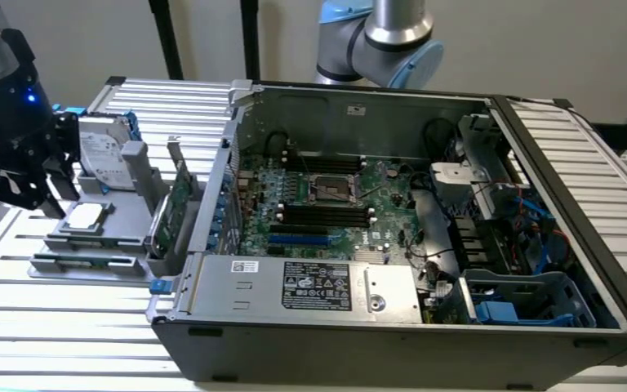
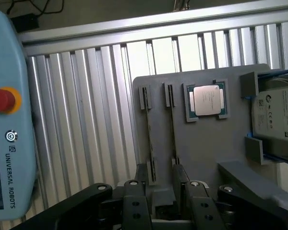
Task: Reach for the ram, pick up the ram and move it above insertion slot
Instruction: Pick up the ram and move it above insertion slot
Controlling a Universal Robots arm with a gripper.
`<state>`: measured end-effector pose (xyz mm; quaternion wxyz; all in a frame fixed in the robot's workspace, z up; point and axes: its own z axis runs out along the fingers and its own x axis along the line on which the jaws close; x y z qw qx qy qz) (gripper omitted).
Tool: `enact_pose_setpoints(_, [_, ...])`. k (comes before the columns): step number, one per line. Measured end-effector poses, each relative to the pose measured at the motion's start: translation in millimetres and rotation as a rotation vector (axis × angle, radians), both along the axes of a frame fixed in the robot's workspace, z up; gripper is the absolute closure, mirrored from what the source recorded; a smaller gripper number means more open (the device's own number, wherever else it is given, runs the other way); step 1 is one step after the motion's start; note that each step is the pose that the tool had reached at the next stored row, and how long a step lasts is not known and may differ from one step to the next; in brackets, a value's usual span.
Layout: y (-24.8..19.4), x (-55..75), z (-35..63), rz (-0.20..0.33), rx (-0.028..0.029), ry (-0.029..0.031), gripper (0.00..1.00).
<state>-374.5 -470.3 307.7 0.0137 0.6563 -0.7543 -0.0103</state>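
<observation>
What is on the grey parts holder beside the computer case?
A processor chip, a silver hard drive, a green expansion card and the ram, set on edge in a slot. The pincer covers one end of the holder, so the slot ends there are hidden.

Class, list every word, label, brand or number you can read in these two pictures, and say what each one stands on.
"UNIVERSAL ROBOTS": printed on the light blue pendant, next to a small round logo.
processor chip: its print is too small to read.
hard drive: its label is too blurred to read.
power supply: its label is too small to read.
</observation>
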Motion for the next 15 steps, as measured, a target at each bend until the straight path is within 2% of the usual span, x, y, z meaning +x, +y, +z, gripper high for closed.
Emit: enact_pose_setpoints(15, [-0.4, -1.0, -27.3, 0.000, 0.0000, 0.0000, 0.64])
